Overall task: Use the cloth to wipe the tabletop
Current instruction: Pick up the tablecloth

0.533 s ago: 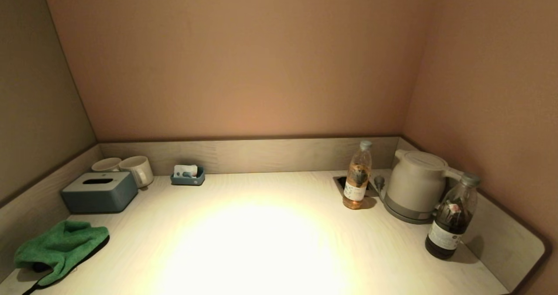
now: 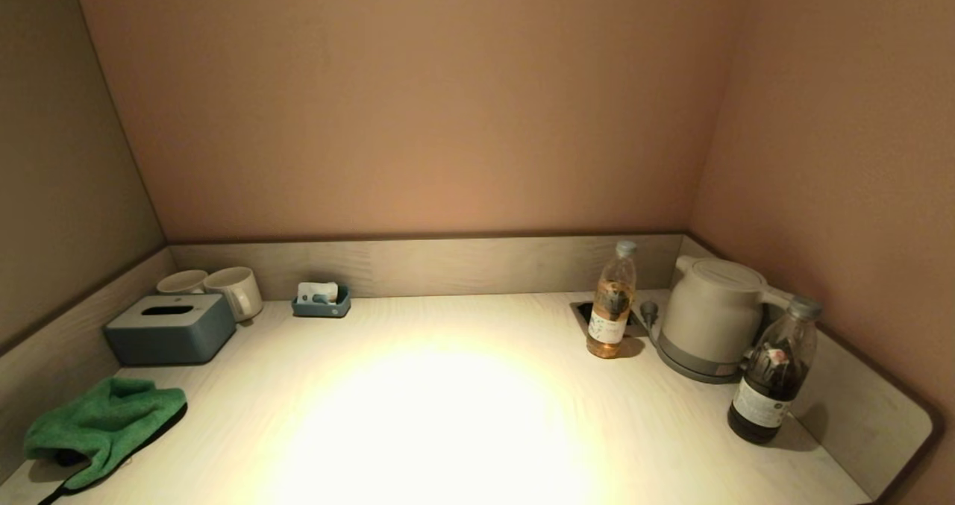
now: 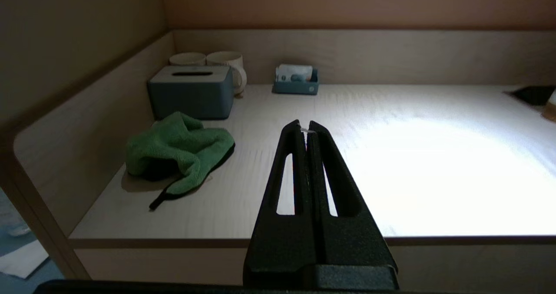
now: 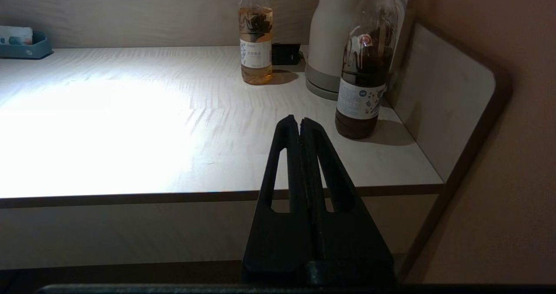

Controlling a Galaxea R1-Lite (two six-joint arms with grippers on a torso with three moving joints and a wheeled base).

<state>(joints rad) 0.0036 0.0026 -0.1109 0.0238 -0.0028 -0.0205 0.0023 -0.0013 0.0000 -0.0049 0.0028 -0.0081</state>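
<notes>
The green cloth (image 2: 101,424) lies crumpled at the front left corner of the tabletop (image 2: 448,415), close to the low left wall, with a dark edge trailing toward the front edge. Nothing touches it.

The left gripper (image 3: 305,129) hangs in front of the counter's front edge, left of centre, its two black fingers pressed together with nothing between them — the cloth sits well apart from the tips, nearer the left wall. The right gripper (image 4: 298,122) hangs in front of the front edge toward the right end, fingers likewise pressed together and holding nothing. Neither arm shows in the head view.

Behind the cloth, along the left wall, stands a grey-blue tissue box (image 2: 170,328), and two pale mugs (image 2: 224,289) fill the back left corner. A small blue tray (image 2: 321,302) with packets sits against the back edge. Toward the back right corner stand a bottle of amber tea (image 2: 612,303) and a pale kettle (image 2: 709,315) on its base — a dark bottle (image 2: 776,374) stands just in front of the kettle, near the right wall.
</notes>
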